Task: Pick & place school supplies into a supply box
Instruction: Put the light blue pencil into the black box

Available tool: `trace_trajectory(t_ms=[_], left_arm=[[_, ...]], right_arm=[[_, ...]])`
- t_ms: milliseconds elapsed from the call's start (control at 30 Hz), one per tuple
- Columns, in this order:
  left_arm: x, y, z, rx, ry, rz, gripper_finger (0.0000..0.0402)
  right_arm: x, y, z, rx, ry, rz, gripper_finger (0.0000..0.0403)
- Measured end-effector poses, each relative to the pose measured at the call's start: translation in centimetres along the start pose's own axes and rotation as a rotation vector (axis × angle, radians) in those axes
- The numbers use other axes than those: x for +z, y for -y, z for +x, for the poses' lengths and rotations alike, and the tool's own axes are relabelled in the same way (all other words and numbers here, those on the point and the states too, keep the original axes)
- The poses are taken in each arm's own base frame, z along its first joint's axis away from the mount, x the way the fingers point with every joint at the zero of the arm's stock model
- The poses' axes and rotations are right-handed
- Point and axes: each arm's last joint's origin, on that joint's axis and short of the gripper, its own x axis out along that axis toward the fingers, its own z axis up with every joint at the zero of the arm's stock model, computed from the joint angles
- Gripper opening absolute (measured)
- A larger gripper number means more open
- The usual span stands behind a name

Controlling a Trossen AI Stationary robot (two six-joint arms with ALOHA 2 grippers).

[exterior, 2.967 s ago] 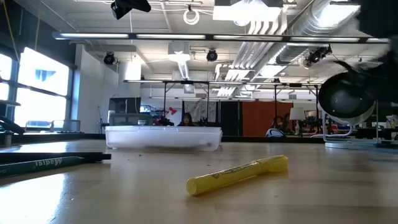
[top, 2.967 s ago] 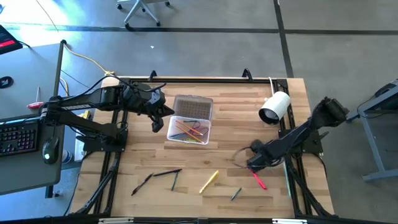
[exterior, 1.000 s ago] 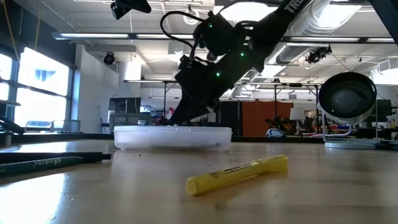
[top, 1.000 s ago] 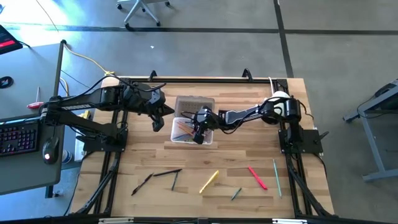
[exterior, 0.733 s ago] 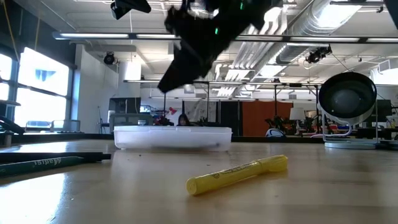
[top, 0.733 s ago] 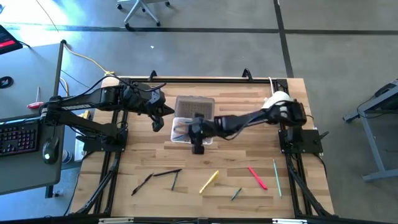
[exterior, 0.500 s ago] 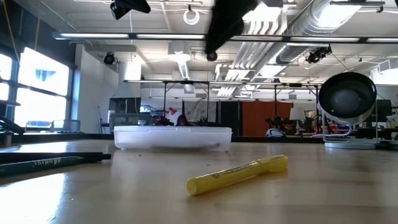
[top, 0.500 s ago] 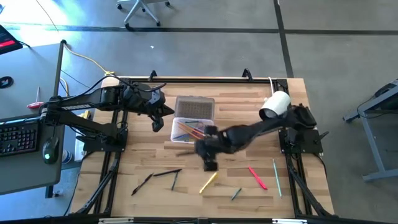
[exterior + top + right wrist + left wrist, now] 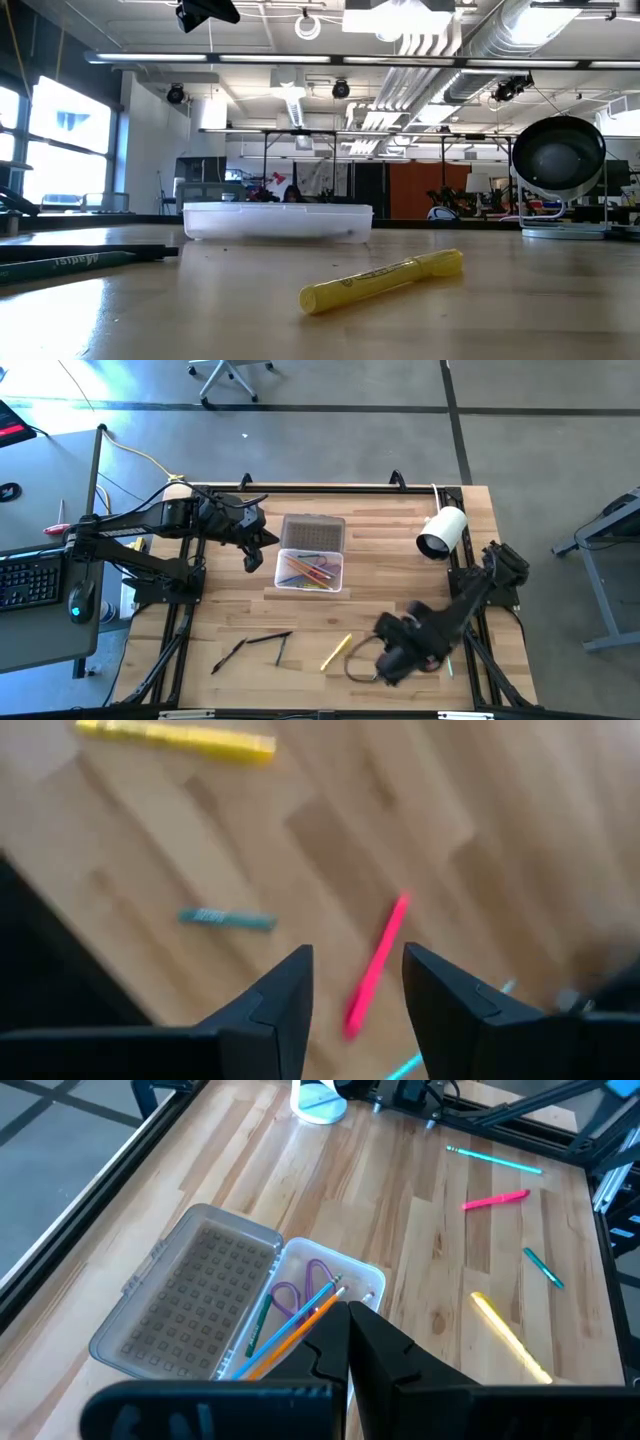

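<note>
The clear supply box (image 9: 309,571) stands mid-table with its lid (image 9: 312,532) laid open toward the far edge. It holds orange, blue and green pens and purple-handled scissors (image 9: 300,1292). My left gripper (image 9: 250,558) hovers shut just left of the box, touching nothing. My right gripper (image 9: 357,960) is open and empty, low over the near right of the table (image 9: 400,655), its fingers on either side of a pink marker (image 9: 375,965) lying below. A yellow highlighter (image 9: 335,652), a teal pen (image 9: 227,918) and black pens (image 9: 265,640) lie loose on the table.
A white cylindrical camera (image 9: 441,532) stands at the far right. A light-blue pen (image 9: 495,1160) lies near the pink marker. In the low view the highlighter (image 9: 382,280) lies in front of the box (image 9: 277,220). Bare wood shows between the box and the loose pens.
My right gripper has left the box, risen, and swung toward the table's near edge and then right, coming down over the pink marker. My left gripper has kept still, and the box has shifted slightly to the right.
</note>
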Motion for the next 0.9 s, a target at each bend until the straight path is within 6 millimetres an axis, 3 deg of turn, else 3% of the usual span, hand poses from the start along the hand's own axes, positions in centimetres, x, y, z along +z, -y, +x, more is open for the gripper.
trace_trajectory(t_ms=[200,367,567,900], left_arm=[[0.0,0.0,0.0,0.001,-0.003,0.000,0.0046],[0.0,0.0,0.0,0.001,-0.003,0.005,0.0046],[0.1,0.0,0.0,0.004,0.012,0.007,0.0046],[0.1,0.0,0.0,0.008,0.014,0.006,0.0046]], right_arm=[[-4.8,-0.3,-0.6,-0.053,-0.050,0.202,0.0133],[-7.8,0.8,2.0,-0.174,-0.126,0.278,0.0133],[-9.1,4.3,5.3,-0.297,-0.213,0.323,0.0133],[-10.3,10.4,11.5,-0.024,-0.272,0.430,0.0133]])
